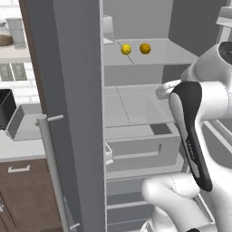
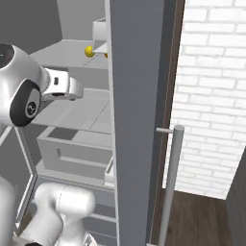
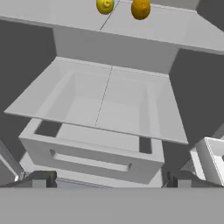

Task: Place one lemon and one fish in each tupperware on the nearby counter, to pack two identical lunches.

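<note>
Two lemons rest on the upper shelf of the open fridge: a bright yellow lemon (image 1: 126, 49) (image 3: 105, 5) and, to its right, a more orange lemon (image 1: 145, 48) (image 3: 140, 8). My gripper (image 3: 111, 181) is open and empty. It hangs in front of the fridge, below the lemons' shelf and well short of them. One light-grey tupperware (image 1: 25, 120) sits on the white counter (image 1: 18, 149) left of the fridge door. The fish is out of view.
The grey fridge door (image 1: 68, 113) with its bar handle (image 1: 50, 158) stands open between the counter and the shelves. Under the lemons are a glass shelf (image 3: 105, 100) and a drawer (image 3: 92, 153). A black toaster (image 1: 5, 106) stands by the tray. A brick wall (image 2: 211, 96) is on the right.
</note>
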Motion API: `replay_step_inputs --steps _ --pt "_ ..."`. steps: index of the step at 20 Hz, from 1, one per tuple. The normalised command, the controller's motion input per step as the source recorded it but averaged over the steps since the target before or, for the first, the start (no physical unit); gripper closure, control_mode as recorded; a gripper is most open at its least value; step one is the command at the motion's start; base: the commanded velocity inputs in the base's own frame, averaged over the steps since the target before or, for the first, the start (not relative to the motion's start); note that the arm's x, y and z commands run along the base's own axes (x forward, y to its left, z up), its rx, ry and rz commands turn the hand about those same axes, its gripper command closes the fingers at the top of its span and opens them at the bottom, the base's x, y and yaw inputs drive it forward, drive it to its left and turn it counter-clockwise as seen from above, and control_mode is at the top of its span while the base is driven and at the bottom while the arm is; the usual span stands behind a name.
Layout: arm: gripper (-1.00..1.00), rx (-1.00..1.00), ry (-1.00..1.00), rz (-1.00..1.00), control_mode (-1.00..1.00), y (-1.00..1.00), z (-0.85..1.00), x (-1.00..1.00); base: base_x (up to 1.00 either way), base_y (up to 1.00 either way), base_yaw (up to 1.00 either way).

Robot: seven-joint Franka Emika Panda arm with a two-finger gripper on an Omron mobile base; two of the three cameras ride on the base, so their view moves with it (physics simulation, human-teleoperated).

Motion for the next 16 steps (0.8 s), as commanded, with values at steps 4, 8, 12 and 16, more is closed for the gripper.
replay_step_inputs --steps 4,8,12,16 --pt "-1.00 0.05 0.07 0.03 -1.00 0.01 0.98 0.59 0.00 0.00 0.00" --pt "-1.00 0.01 0.22 0.15 -1.00 0.10 0.49 0.89 0.00 0.00 0.00" --pt "-1.00 0.00 0.11 0.02 -1.00 0.54 0.04 1.00 0.00 0.00 0.00" --pt "-1.00 -0.01 -0.05 0.00 -1.00 0.47 -0.19 1.00 0.00 0.00 0.00"
